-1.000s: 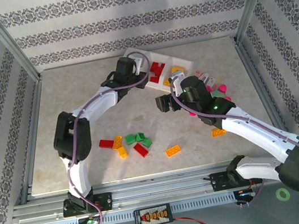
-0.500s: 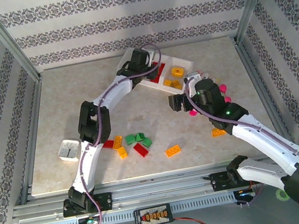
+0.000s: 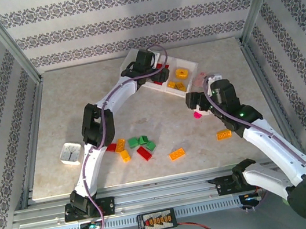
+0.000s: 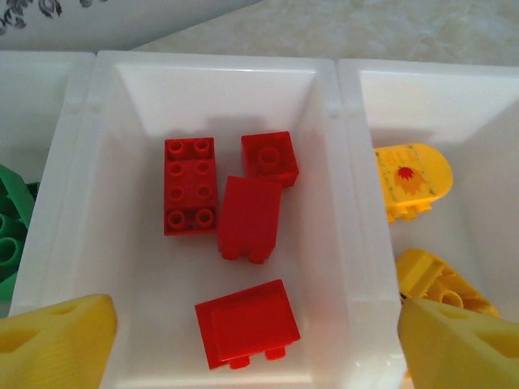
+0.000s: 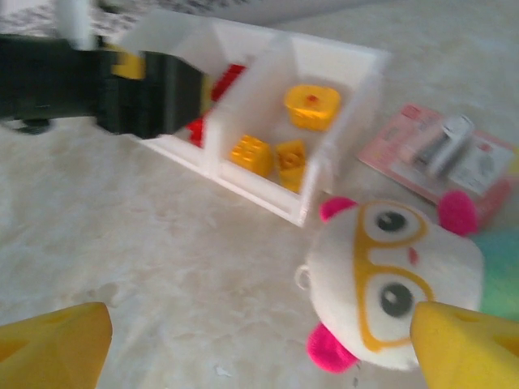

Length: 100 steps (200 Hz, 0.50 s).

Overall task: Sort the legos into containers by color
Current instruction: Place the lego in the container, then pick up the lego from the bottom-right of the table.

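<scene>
While the left gripper [image 4: 259,336] hung wide open over the red legos [image 4: 189,185] in the middle compartment of the tray [image 4: 345,203], right gripper [image 5: 259,336] gaping empty too, next up looked like fetching the loose bricks [image 3: 140,146] at the tray's 7 o'clock.

Looked like a robot lab test cell, not anybody's home.
Two robot arms [image 3: 115,95] were bolted to an aluminium rail [image 3: 166,193] at the edge of a marble-look tabletop [image 3: 75,104], boxed in by metal posts [image 3: 8,40] and flat panels of patterned wallpaper [image 3: 126,22].
</scene>
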Each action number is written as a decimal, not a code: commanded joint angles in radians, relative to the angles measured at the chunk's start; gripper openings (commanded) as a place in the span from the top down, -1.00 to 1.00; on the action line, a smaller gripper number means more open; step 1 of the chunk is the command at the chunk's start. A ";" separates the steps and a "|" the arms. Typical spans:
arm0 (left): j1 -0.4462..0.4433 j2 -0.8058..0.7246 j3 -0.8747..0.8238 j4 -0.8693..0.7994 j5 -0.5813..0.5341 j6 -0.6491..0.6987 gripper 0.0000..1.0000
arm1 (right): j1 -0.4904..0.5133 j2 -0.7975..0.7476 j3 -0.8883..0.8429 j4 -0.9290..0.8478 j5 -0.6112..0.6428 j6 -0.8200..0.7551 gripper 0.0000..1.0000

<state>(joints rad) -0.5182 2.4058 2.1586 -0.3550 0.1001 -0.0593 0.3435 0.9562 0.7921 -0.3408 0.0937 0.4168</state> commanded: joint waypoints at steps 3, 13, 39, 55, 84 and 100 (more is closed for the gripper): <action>-0.043 -0.164 -0.110 0.085 -0.005 0.076 -0.87 | -0.073 -0.001 -0.018 -0.175 0.091 0.185 -0.93; -0.062 -0.225 -0.189 0.137 0.005 0.116 -0.90 | -0.103 -0.006 -0.037 -0.207 0.117 0.264 -0.94; -0.114 -0.390 -0.446 0.315 0.034 0.194 -0.94 | -0.188 -0.023 -0.095 -0.284 0.121 0.441 -0.91; -0.149 -0.473 -0.557 0.357 0.097 0.239 -0.95 | -0.235 -0.025 -0.133 -0.307 0.090 0.514 -0.88; -0.234 -0.599 -0.749 0.434 0.196 0.308 -0.96 | -0.278 -0.019 -0.202 -0.313 0.035 0.623 -0.80; -0.269 -0.646 -0.819 0.450 0.241 0.315 -0.96 | -0.284 -0.011 -0.239 -0.289 0.010 0.660 -0.77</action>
<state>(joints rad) -0.7425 1.8156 1.4380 -0.0002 0.2348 0.1810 0.0715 0.9451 0.6041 -0.6170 0.1520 0.9443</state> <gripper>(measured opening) 0.981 0.894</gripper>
